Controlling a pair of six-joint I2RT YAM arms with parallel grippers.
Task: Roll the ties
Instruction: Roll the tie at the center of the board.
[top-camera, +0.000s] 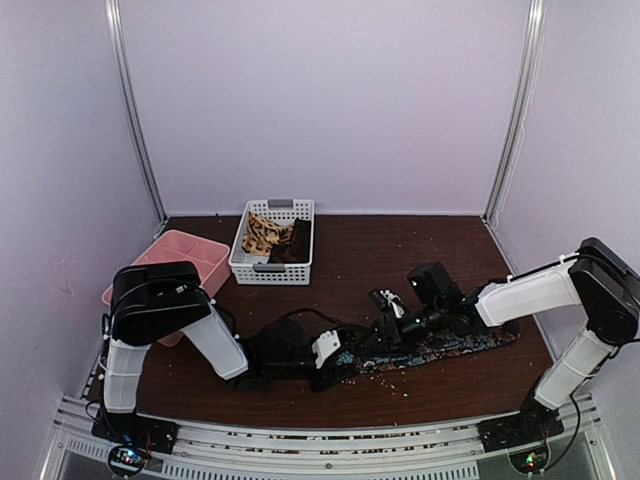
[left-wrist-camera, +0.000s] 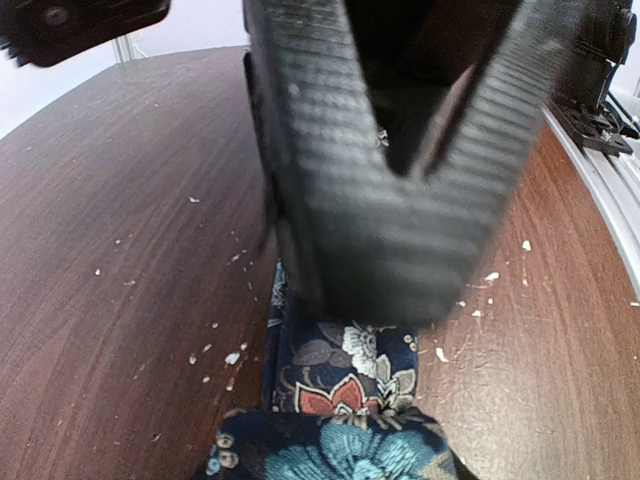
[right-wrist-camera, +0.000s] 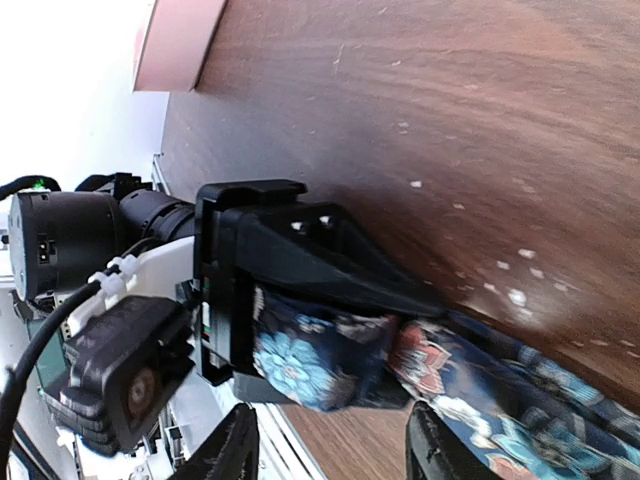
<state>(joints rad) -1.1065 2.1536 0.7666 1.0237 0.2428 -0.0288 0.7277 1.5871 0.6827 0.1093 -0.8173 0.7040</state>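
Note:
A dark floral tie (top-camera: 450, 345) lies flat across the table towards the right. Its left end is rolled into a small bundle (right-wrist-camera: 300, 360) with a blue flower showing. My left gripper (top-camera: 335, 358) is part open around that bundle, one black jaw on each side of it. The same roll fills the bottom of the left wrist view as the rolled end (left-wrist-camera: 340, 450). My right gripper (right-wrist-camera: 330, 440) hovers just over the tie next to the roll, open, with nothing between its fingers (left-wrist-camera: 330, 180). A tan patterned tie (top-camera: 262, 233) and a plain dark brown tie (top-camera: 295, 243) lie in the white basket (top-camera: 272, 270).
A pink tray (top-camera: 180, 250) sits at the left, beside the basket. Small white crumbs (left-wrist-camera: 232, 357) are scattered over the brown table (top-camera: 400, 250). A metal rail (top-camera: 320, 440) runs along the near edge, with both arm bases on it.

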